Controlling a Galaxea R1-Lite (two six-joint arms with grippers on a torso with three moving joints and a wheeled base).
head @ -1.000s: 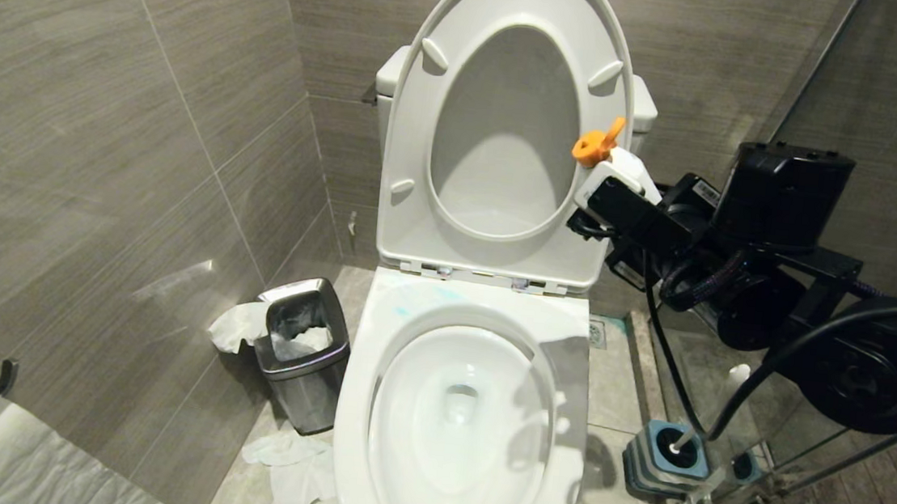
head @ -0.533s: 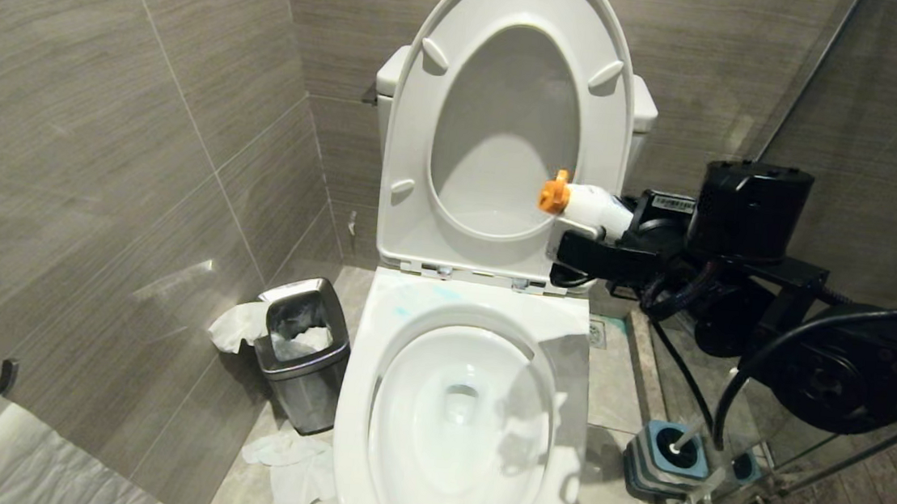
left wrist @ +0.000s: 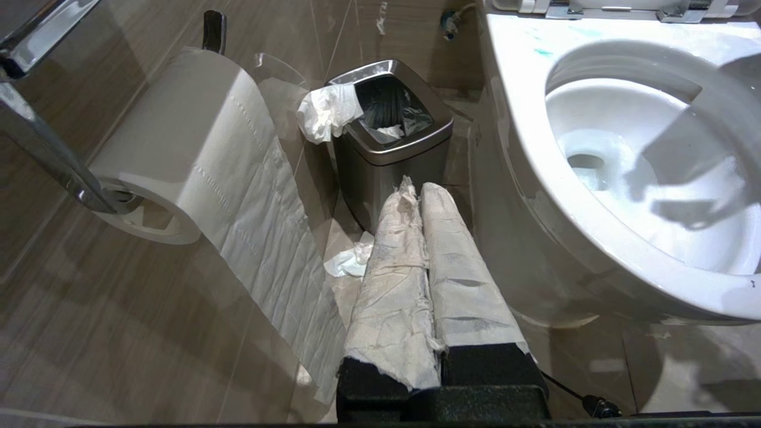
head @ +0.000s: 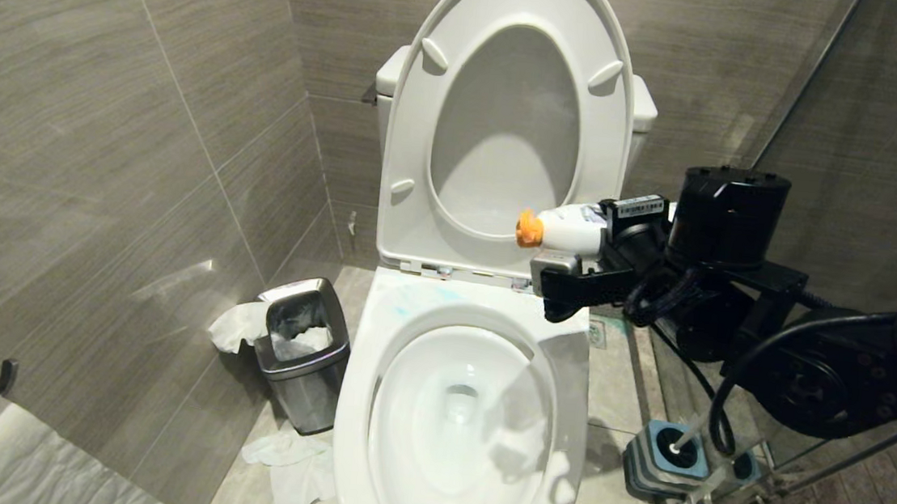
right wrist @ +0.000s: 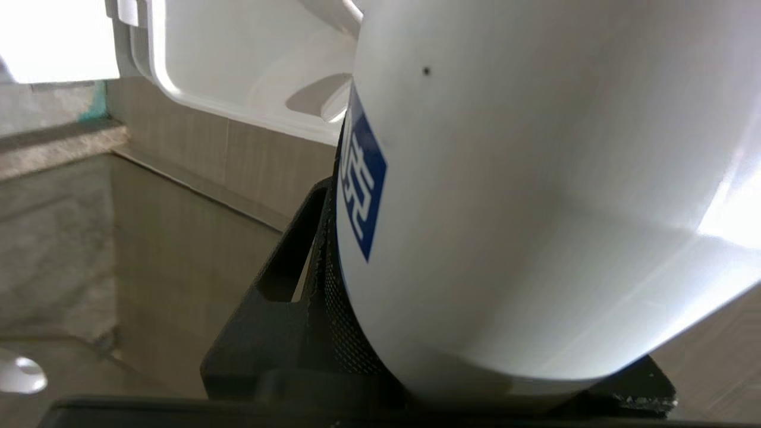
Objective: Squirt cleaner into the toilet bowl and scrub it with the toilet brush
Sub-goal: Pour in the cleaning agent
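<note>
Right gripper (head: pixel 578 251) clamps cleaner bottle (head: pixel 572 229) near toilet bowl (head: pixel 563 424); squirting step; needs nozzle (head: pixel 529 229) tipped down.

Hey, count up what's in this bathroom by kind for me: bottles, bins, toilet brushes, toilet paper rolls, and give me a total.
Bottles: 1, the white bottle with an orange cap, held in the right claw
Bins: 1, the steel bin
Toilet brushes: 1, the toilet brush in its holder
Toilet paper rolls: 1, the toilet paper roll
Total: 4
</note>
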